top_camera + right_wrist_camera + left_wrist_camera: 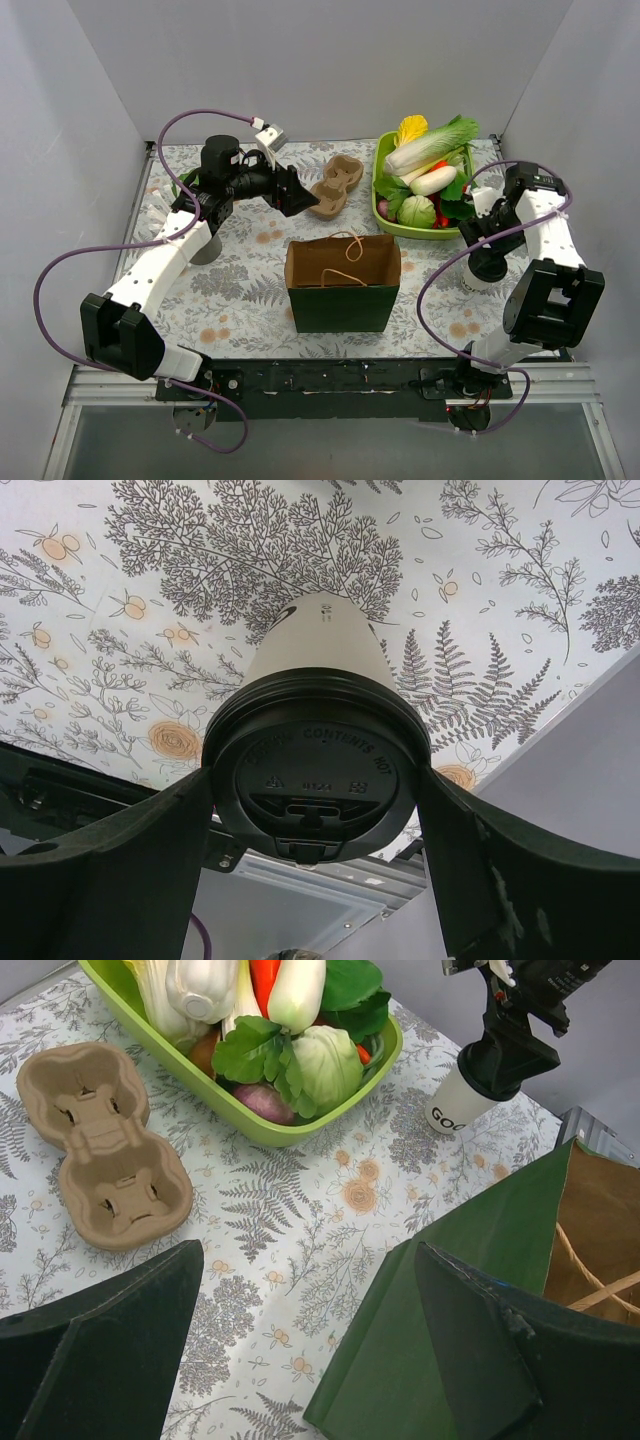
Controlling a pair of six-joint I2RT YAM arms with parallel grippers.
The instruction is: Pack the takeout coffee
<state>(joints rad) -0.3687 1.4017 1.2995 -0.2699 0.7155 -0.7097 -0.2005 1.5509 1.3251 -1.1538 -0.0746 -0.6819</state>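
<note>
The takeout coffee (477, 277), a white paper cup with a black lid (312, 770), stands upright on the floral tablecloth at the right; it also shows in the left wrist view (448, 1108). My right gripper (489, 259) is over it from above, its fingers pressed against both sides of the lid (312, 785). My left gripper (296, 196) is open and empty (305, 1260), hovering above the cloth between the cardboard carrier (335, 187) and the green paper bag (343, 283).
The green bag stands open at the table's middle front, brown inside (600, 1210). The brown two-cup carrier (105, 1145) lies behind it. A green tray (379, 190) of vegetables sits at back right (300, 1132). A grey cup (206, 247) stands under my left arm.
</note>
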